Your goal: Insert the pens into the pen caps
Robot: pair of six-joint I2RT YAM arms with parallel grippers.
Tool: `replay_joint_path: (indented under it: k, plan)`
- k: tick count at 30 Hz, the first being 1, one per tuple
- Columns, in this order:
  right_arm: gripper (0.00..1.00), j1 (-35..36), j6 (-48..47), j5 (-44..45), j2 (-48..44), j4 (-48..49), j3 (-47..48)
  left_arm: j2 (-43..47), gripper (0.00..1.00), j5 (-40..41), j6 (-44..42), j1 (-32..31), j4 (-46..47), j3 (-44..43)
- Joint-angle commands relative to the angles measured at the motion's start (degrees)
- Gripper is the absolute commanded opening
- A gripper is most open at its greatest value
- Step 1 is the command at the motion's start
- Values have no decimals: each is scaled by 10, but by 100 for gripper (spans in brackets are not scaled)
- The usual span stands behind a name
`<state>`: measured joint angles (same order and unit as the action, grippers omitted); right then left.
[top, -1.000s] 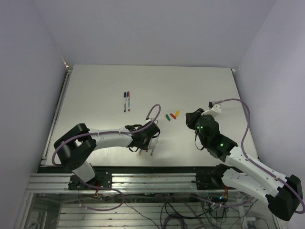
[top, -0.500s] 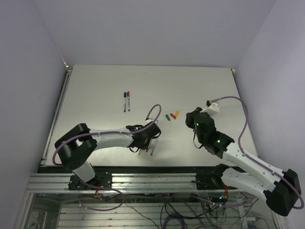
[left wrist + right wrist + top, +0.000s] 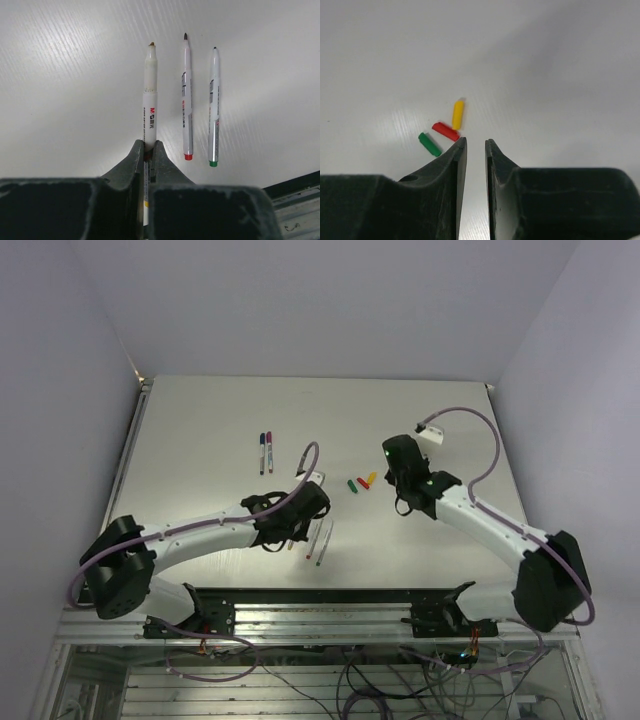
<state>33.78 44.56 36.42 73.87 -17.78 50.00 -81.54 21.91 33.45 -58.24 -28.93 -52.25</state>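
Because the held pen (image 3: 150,95) must meet a cap nib-first, your left gripper (image 3: 148,150) has it by the middle of the barrel. The fingers are clamped tight on it, and the brownish-orange nib points straight ahead, free. It is off the table (image 3: 200,420).

Just beside it lie the red pen (image 3: 186,110) and green pen (image 3: 214,105), parallel and uncapped, nibs pointing the same way. That should let you take each with the same grasp.

Well apart, toward mid-table, sit the yellow cap (image 3: 458,114), red cap (image 3: 445,131) and green cap (image 3: 429,144), close together in a loose cluster.

Your right gripper (image 3: 475,145) hangs just short of them, fingers a narrow gap apart with nothing between. It is probably lining up on a cap; yellow would suit the held nib.

Farther back, a capped pair (image 3: 265,453), blue and magenta, lies side by side. Those two look done, which leaves you three.
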Motion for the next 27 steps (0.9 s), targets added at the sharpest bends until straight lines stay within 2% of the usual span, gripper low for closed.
replay_joint_path:
  k: [1,6,11,15,27]
  plan:
    - [21,-24,-19,-47,63,-29,45,32,7,13,5,-1,-20,2]
    - [21,-35,-32,-73,143,-28,88,79,7,10,23,-1,-30,40]
    - [34,-36,-36,-83,217,-30,131,120,7,-2,25,2,-21,68]
    - [39,-36,-28,-79,267,-32,159,129,7,-3,23,5,-18,75]
    - [40,-37,-26,-73,349,-31,208,145,7,-15,22,13,-1,104]
